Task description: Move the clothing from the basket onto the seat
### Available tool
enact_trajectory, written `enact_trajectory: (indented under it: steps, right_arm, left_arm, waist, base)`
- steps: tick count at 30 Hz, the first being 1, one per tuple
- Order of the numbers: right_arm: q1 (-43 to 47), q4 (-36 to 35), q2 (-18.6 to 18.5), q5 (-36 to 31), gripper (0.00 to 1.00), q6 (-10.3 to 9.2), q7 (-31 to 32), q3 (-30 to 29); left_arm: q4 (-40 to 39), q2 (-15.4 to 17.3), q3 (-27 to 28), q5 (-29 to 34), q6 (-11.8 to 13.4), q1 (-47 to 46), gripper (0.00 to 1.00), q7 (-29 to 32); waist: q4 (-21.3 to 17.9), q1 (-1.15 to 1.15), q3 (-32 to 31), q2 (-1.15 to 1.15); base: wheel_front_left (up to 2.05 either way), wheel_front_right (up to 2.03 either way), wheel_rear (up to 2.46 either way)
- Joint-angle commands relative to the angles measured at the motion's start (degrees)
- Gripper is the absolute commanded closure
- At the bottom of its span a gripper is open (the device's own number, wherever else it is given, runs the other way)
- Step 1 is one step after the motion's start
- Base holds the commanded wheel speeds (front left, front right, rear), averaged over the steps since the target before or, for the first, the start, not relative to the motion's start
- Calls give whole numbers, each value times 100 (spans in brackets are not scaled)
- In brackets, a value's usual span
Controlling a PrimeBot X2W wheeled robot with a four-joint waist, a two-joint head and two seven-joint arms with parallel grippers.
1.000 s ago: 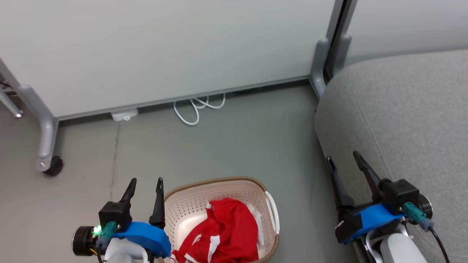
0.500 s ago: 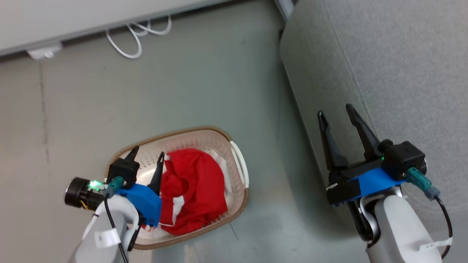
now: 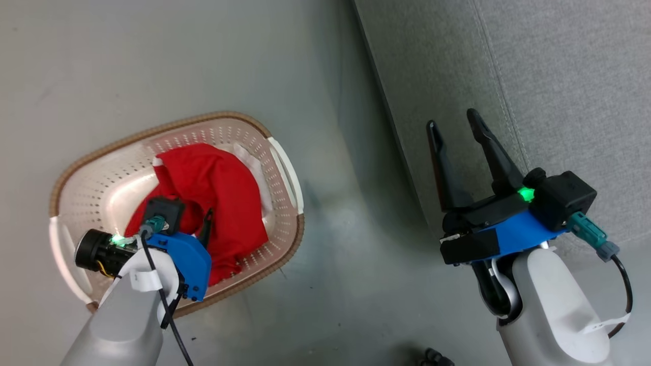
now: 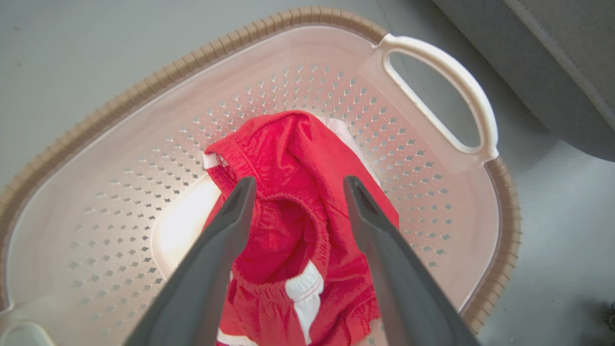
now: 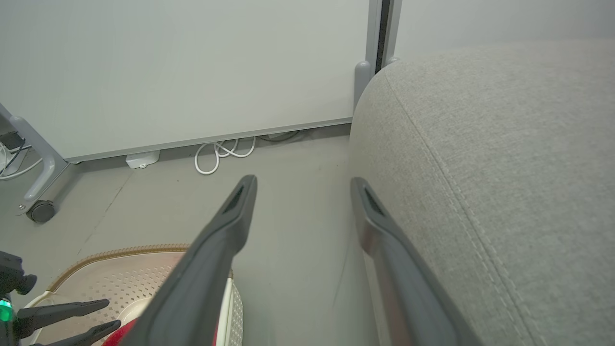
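Left gripper [image 4: 299, 182] tipped downward, jaws wide apart, empty. Right gripper [image 3: 452, 119] pointing forward, jaws wide apart, empty.

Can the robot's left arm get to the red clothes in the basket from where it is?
Probably yes. The left gripper hangs open right above the red clothing inside the basket, and nothing lies between it and the cloth.

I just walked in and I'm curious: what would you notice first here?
The bright red clothes heaped in the white basket on the floor, lower left. The left arm's open jaws point down at them, and a big grey sofa sits at the right.
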Motion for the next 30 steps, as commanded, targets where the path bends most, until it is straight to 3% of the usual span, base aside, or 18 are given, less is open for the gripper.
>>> enact_trajectory:
  steps: [1,10,26,27,28,29,30]
  right_arm:
    - [-98,-81,1,112,0,1,-27,81]
    - [-156,-245,-1,413,0,1,-26,438]
    - [-177,-336,0,667,0,1,-25,645]
    - [-184,-326,0,675,0,1,-25,641]
    - [-193,-319,0,682,0,1,-25,639]
    - [-200,-313,0,689,0,1,-25,636]
    - [-204,-312,0,687,0,1,-25,628]
  left_arm:
    - [68,87,-135,-129,-13,-170,0,116]
    - [404,459,-635,-410,-12,-505,0,709]
    - [610,716,-991,-738,-13,-712,0,1468]
    - [612,716,-996,-768,-13,-709,21,1488]
    - [609,713,-1008,-802,-13,-700,31,1521]
    - [590,703,-1033,-836,-13,-679,100,1552]
    - [570,707,-1052,-859,-13,-666,100,1563]
  waist:
    - [-208,-1,332,0]
    - [-447,-1,739,0]
    - [-624,-1,1045,0]
    - [-625,-1,1044,0]
    - [-627,-1,1043,0]
    - [-628,-1,1040,0]
    - [-626,-1,1037,0]
  base:
    - [0,0,0]
    - [0,0,0]
    - [0,0,0]
    - [0,0,0]
    - [0,0,0]
    - [0,0,0]
    - [0,0,0]
